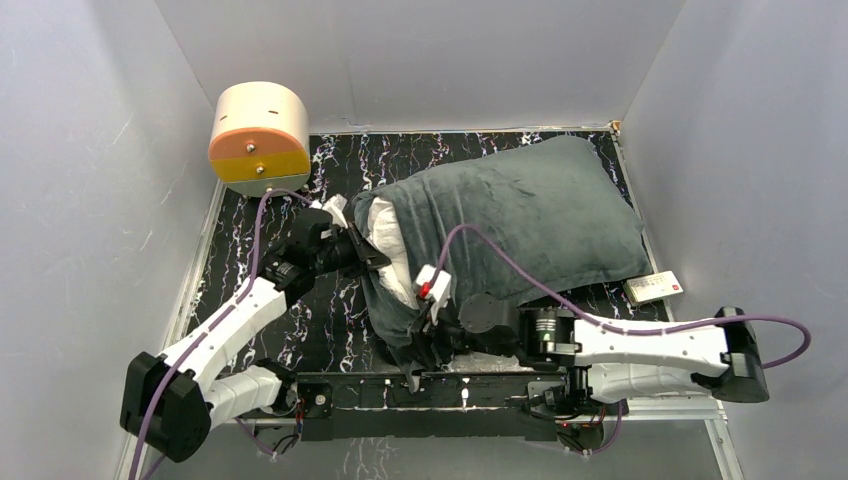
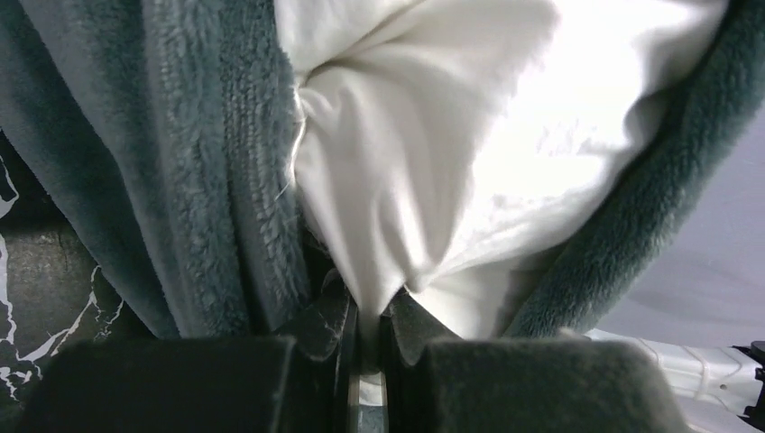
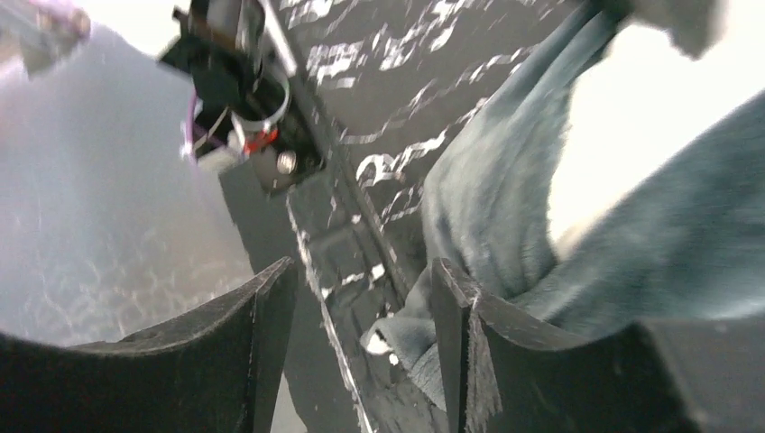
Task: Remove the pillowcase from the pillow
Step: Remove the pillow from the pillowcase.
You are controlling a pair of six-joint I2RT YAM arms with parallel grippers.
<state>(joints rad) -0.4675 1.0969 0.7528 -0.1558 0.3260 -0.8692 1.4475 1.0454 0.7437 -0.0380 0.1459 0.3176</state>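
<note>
Pinching a fold of the pillow (image 2: pixel 451 135), our left hand (image 2: pixel 365 311) has its two dark fingers pressed together on smooth, creased white cloth that bulges plump just beyond the fingertips. On either side of that hand hangs the pillowcase (image 2: pixel 207 180), thick dark grey-green plush with a ribbed hem, its open mouth framing the white cushion.

Our right hand (image 3: pixel 361 289) stands spread with nothing gripped. The plush edge of the pillowcase lies just beside one finger, but that picture is blurred and we cannot tell whether they touch.

Only the view from above gives the whole shape. It shows a fat rectangular cushion, almost wholly covered, lying on the black, white-veined counter (image 1: pixel 340 320). The cushion stretches away from both hands toward the far right, with white showing only at the end by the left hand. That view alone also shows a cream-and-orange cylinder (image 1: pixel 260 135) beyond the left hand and a small flat box (image 1: pixel 652 287) well off to the right of the right hand.
</note>
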